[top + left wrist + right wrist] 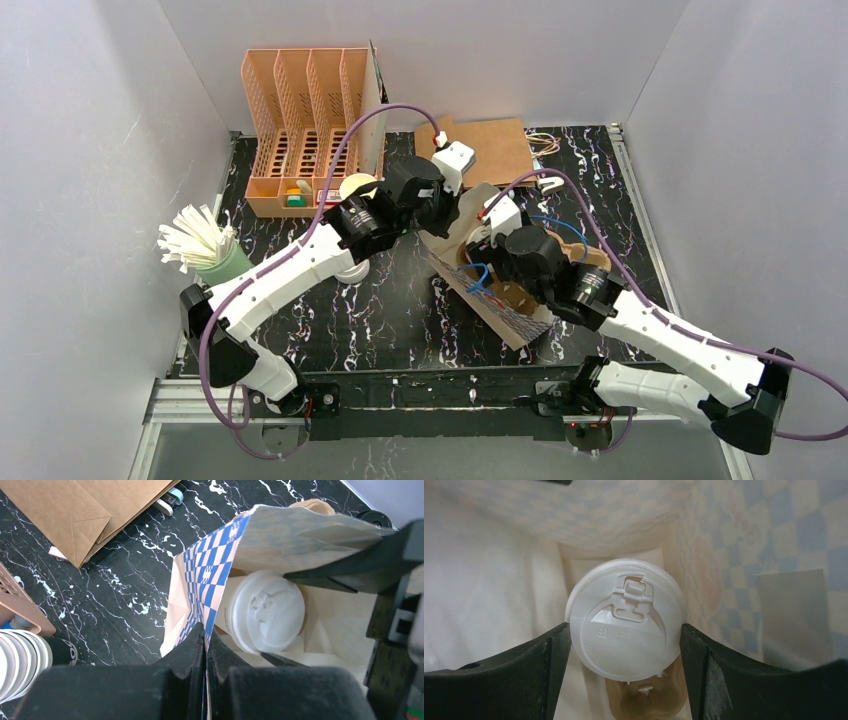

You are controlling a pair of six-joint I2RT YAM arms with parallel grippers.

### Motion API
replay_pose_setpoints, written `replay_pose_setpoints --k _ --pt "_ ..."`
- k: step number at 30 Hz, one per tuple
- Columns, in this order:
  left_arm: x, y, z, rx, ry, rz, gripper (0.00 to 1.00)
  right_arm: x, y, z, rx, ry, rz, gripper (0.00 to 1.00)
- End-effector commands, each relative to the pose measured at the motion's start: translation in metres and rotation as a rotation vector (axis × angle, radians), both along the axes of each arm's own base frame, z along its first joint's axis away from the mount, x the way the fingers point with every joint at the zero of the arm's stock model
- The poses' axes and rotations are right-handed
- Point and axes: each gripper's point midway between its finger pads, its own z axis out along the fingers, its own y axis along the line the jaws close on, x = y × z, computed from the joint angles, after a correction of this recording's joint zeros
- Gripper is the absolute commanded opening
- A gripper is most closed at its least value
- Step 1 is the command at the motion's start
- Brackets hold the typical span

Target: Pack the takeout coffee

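Left gripper pinches the rim of the blue-checked paper bag; right gripper (jaws wide) clasps the white lidded cup at 9 and 3 o'clock, inside the bag.

Bag mouth: the left pincer clamps the bag at its rim, and the right pincer fills the opening.
Inside: the cup spans the gap between the pincer fingers, with paper walls close all round.
Table: a bare patch lies between the arms.
Back edge: a rack and flat brown paper take up the space.
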Motion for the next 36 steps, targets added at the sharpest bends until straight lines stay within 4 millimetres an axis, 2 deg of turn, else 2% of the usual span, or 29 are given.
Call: replay_pose_setpoints --k 1,11,16,22,30,36 --pt "0.000 -0.004 0.007 -0.014 -0.020 -0.022 0.00 0.022 0.003 0.013 0.061 -0.050 0.001 0.23" --pt "0.020 0.000 0.035 -0.071 -0.118 0.081 0.00 0.057 0.001 0.006 0.106 -0.031 0.016 0.22" --pt "0.024 -0.008 0.035 -0.099 -0.109 0.080 0.00 0.059 0.010 0.004 0.126 0.005 0.061 0.22" --pt "0.029 -0.020 0.042 -0.136 -0.123 0.070 0.00 0.064 0.005 -0.007 0.124 -0.013 0.019 0.22" --pt "0.041 -0.020 0.053 -0.164 -0.128 0.112 0.00 0.079 0.006 0.010 0.099 -0.132 0.032 0.21" --pt "0.042 -0.023 0.058 -0.181 -0.124 0.072 0.00 0.089 0.001 0.013 0.056 -0.155 -0.002 0.20"
